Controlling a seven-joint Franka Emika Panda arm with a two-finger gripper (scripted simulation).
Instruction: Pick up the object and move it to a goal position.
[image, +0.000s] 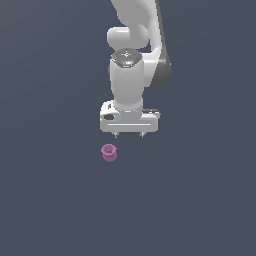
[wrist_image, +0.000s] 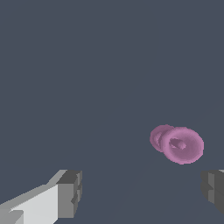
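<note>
I find one item only: a small pink-purple spool-like cup with a flared rim (image: 109, 152) standing upright on the plain dark grey-blue surface (image: 200, 210). Its hollow mouth (wrist_image: 182, 145) faces my wrist camera; a small pink spot shows inside it. My white two-fingered gripper (image: 129, 135) hangs above it, offset toward the exterior view's right, not touching. My jaws stand wide apart, holding nothing. Nothing lies between us.

No text, label, brand, number or sign can be read in either view.
</note>
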